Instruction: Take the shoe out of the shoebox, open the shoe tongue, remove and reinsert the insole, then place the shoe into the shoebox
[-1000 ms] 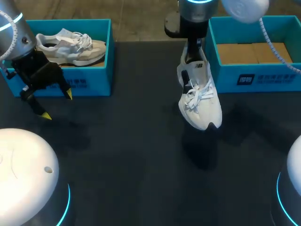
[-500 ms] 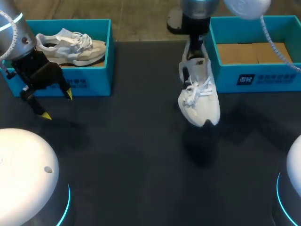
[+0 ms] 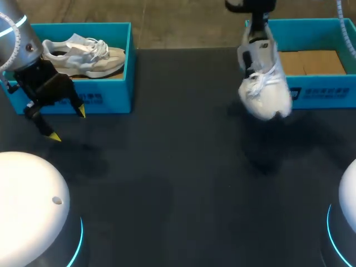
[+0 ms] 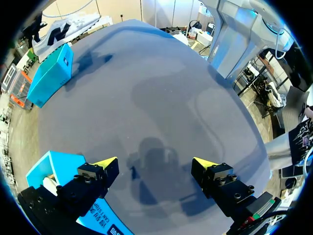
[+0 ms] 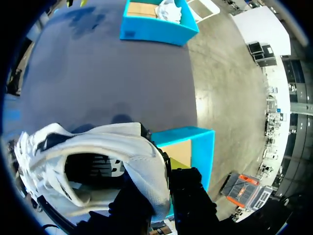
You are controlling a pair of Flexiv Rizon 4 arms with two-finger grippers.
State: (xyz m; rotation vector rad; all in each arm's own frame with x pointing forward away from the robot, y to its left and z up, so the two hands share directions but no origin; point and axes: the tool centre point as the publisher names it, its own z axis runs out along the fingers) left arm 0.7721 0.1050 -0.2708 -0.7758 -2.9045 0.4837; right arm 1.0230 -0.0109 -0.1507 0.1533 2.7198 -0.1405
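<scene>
While my left gripper (image 3: 68, 123) hangs wide open and empty near the left edge of the tabletop (image 3: 178, 167), my right gripper (image 5: 168, 169) clamps the white shoe (image 3: 266, 89) by its heel, toe down, just before the near left corner of the right shoebox (image 3: 317, 92). Judgement: the shoe is out of the box. I cannot tell whether the insole work is done.

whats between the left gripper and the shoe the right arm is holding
Nothing but bare dark table. In the head view the stretch from the left gripper across to the hanging shoe holds no other thing.
</scene>
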